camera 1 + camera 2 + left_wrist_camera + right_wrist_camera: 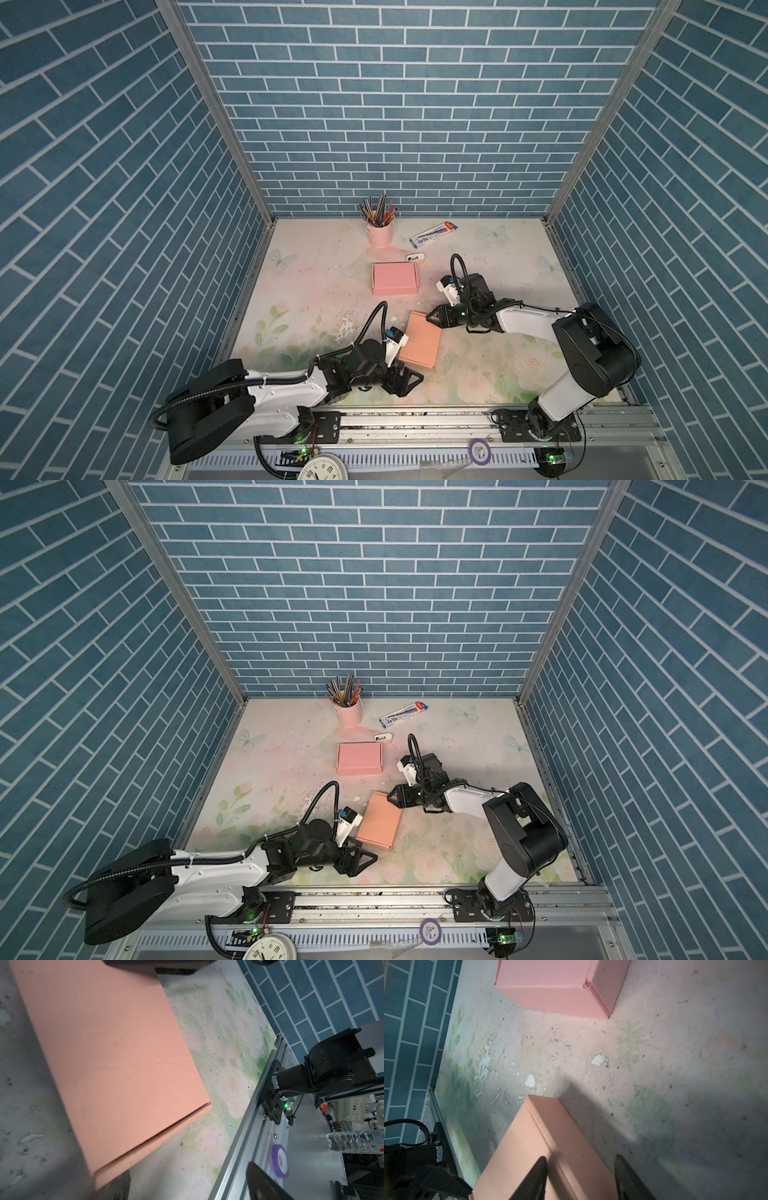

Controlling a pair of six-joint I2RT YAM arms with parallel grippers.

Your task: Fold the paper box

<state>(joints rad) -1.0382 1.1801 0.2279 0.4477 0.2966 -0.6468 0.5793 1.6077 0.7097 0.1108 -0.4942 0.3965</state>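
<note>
Salmon card, already shaped: the box lies flat on the tabletop near the front, between the two arms, turned a little askew. Its lid is down and its walls are up, so the main folds look done. In the left wrist view a thin dark seam runs along one end of the box, where the lid meets the base. It may not be pressed fully home. I cannot tell whether any tab is tucked.

The right pincer is at the box's far corner. In the right wrist view its jaws are apart and straddle the box's short far edge, one finger over the top and one off the side. No clamp on the card shows.

The left pincer sits just off the near left corner, jaws spread wide and holding nothing.

Further back a pink box stands well apart from both arms, closed and square, apparently finished.

My judgement is that the task is late. Seating that seam, or a last pinch along the edge, seems to be all that is left.
</note>
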